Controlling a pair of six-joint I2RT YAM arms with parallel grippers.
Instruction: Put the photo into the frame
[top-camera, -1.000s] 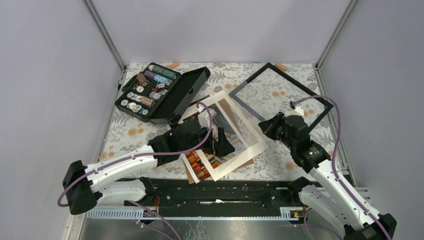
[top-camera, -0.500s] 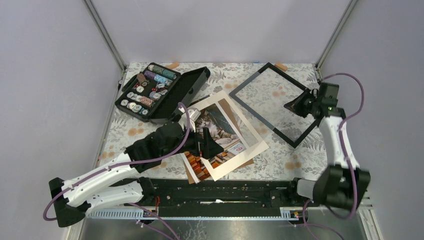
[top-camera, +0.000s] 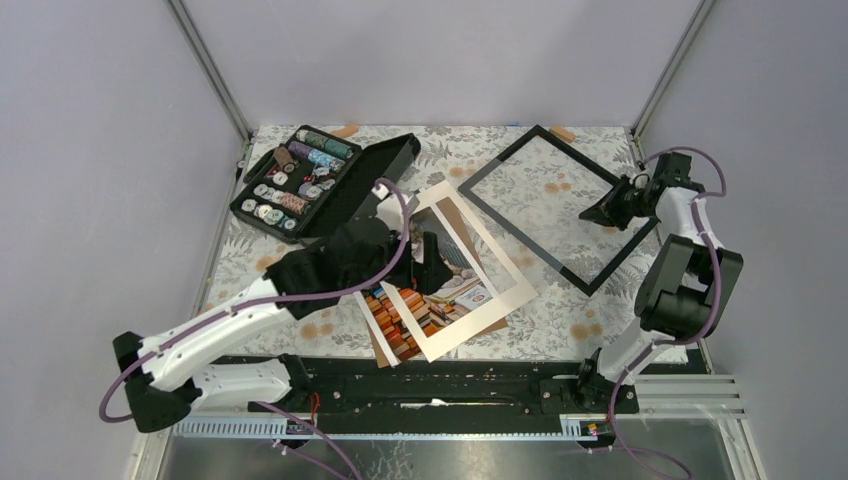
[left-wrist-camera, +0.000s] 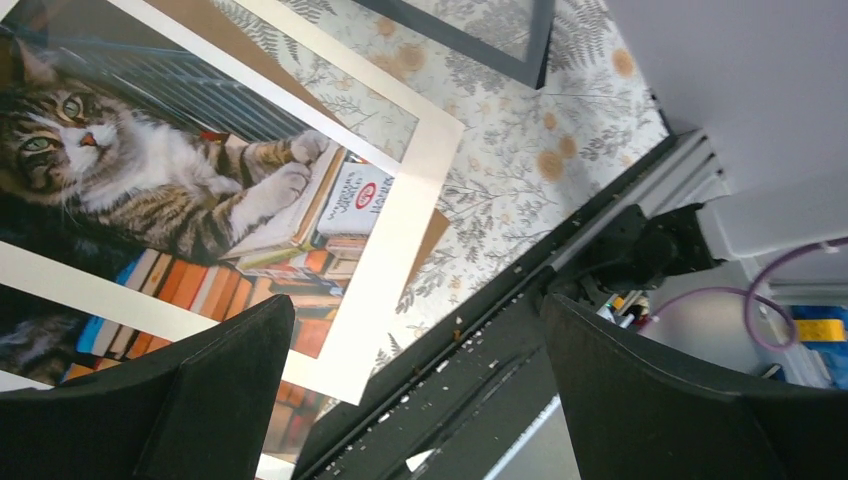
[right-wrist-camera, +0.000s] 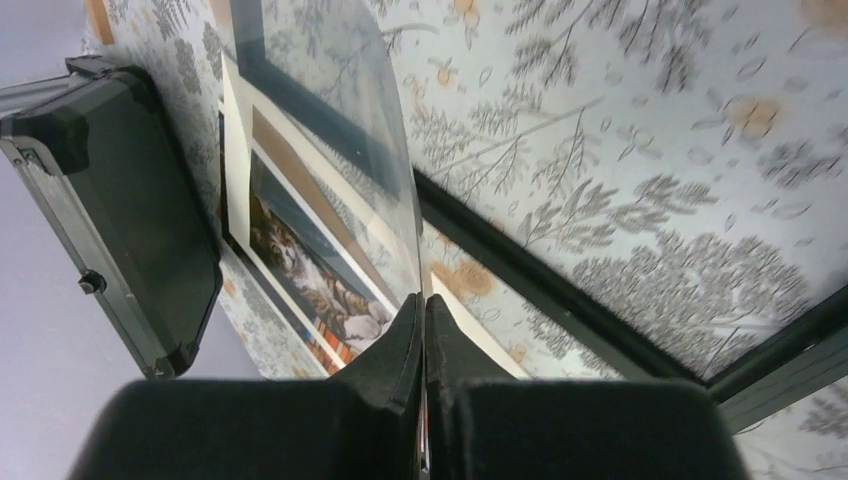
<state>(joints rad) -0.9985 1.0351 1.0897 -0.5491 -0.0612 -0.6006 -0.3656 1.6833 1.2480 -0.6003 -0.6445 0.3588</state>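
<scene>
Black case (top-camera: 368, 188): thread spools (top-camera: 300, 180) | left claw (left-wrist-camera: 415, 310): wide | right claw (right-wrist-camera: 422, 302): pinching clear pane (right-wrist-camera: 330, 140)

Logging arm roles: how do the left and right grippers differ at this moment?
The left gripper is wide open over the photo; the right gripper is shut. The left holds nothing; the right pinches the edge of a clear pane above the frame. Both have black fingers.
</scene>
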